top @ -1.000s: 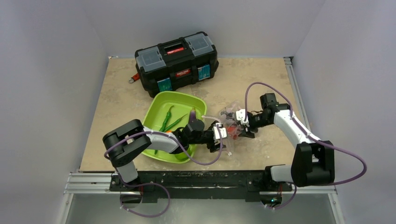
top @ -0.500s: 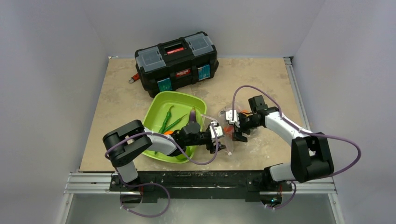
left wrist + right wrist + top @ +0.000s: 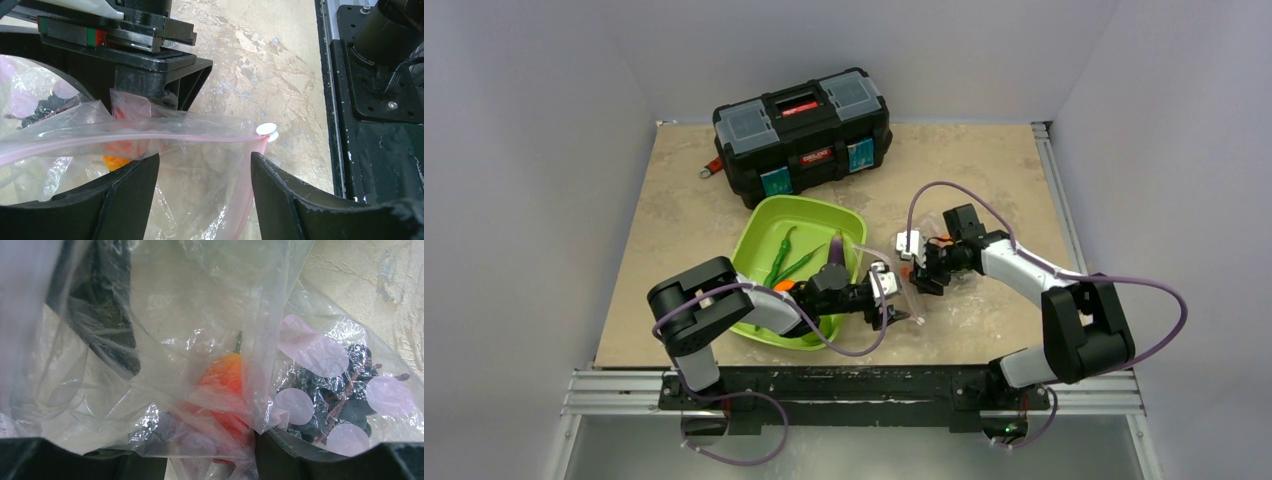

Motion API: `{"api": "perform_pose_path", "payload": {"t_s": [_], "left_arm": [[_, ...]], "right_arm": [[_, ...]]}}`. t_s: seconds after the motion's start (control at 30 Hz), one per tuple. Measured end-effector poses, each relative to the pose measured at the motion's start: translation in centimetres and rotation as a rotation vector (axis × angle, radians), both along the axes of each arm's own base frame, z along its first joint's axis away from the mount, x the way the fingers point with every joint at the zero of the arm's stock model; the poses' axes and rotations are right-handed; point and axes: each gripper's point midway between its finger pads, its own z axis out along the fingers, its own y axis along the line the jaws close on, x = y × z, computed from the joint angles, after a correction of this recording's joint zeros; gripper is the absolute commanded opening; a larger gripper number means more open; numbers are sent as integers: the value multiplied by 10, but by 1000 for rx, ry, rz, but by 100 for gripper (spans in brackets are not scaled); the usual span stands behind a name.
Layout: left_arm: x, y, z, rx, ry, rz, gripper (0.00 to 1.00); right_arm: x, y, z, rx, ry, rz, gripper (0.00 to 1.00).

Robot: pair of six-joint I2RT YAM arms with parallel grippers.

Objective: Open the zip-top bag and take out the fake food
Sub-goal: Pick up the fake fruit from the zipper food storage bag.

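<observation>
The zip-top bag (image 3: 905, 284) lies crumpled on the table between my two grippers. In the left wrist view its pink zip strip (image 3: 150, 139) runs across to a white slider (image 3: 267, 130). My left gripper (image 3: 888, 299) (image 3: 205, 172) is open, and slack bag film hangs between its fingers. Inside the bag are fake food pieces: an orange-red fruit (image 3: 225, 385) and dark berries (image 3: 345, 390). My right gripper (image 3: 921, 272) (image 3: 210, 460) flanks the film-covered fruit. Whether it grips is unclear.
A lime-green tray (image 3: 761, 238) by the left arm holds green bean pods (image 3: 782, 256) and a purple eggplant (image 3: 836, 247). A black toolbox (image 3: 804, 125) stands at the back. The black arm base rail (image 3: 380, 100) lies close on the right of the left wrist view.
My right arm has swung left and its gripper now sits close to the left gripper. The bag has bunched up between them. The left gripper has drawn slightly leftward.
</observation>
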Motion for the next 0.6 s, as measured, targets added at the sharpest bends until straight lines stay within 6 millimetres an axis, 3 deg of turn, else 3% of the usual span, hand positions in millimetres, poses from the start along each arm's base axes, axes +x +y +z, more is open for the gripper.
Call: {"api": "perform_pose_path", "payload": {"t_s": [0.1, 0.37, 0.6], "left_arm": [[1, 3, -1, -3, 8, 10, 66], [17, 10, 6, -60, 110, 74, 65], [23, 20, 10, -121, 264, 104, 65]], "right_arm": [[1, 0, 0, -4, -5, 1, 32], [-5, -4, 4, -14, -50, 66, 16], [-15, -4, 40, 57, -232, 209, 11]]}}
